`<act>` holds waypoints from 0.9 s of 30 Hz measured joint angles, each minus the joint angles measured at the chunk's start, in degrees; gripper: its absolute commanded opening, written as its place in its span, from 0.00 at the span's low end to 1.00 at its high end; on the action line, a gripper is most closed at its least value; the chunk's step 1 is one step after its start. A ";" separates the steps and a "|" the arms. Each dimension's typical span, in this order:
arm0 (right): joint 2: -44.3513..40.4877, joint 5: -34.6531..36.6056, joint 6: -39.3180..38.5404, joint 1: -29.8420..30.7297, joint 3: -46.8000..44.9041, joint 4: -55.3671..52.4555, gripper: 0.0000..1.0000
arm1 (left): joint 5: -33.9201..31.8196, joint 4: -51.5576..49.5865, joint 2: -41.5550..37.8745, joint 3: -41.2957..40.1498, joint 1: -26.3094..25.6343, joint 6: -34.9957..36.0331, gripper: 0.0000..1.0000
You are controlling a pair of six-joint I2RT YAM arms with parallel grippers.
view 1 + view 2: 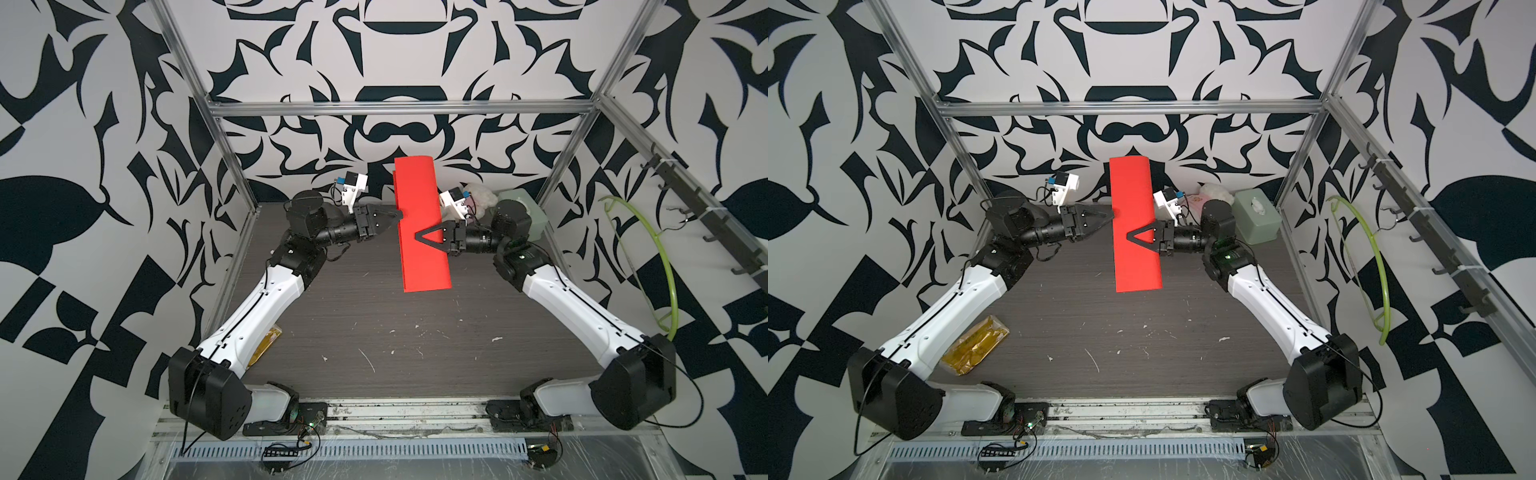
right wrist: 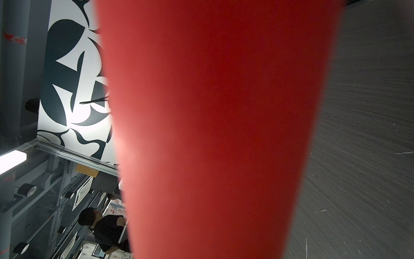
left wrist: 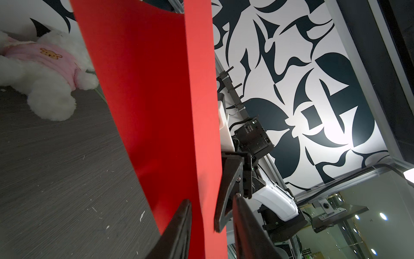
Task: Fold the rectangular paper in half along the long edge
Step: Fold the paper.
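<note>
Rectangular paper (image 1: 417, 187) aloft; right hand (image 1: 418, 237) pinching, left hand (image 1: 400, 214) straddling edge.

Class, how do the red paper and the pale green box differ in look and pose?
The rectangular paper is bright red; the box is pale green. The paper is a thin doubled-over sheet; the box a solid block. The paper rears above the table; the box sits on it. Both are rectangular.

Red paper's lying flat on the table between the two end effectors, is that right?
Not flat on the table: the red paper hangs above it, curled over, between the left end effector and the right end effector, as both top views show.
</note>
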 measured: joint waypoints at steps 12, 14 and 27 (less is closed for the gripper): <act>-0.02 0.55 0.39 0.00 0.00 0.57 0.35 | -0.02 -0.15 0.20 0.02 -0.28 0.04 0.05; -0.02 0.63 0.94 0.00 0.00 1.36 0.35 | -0.02 -0.09 0.20 0.02 -0.28 0.17 0.05; -0.22 0.81 3.26 0.00 -0.02 4.52 0.35 | -0.02 -0.09 0.20 0.02 -0.28 0.22 0.04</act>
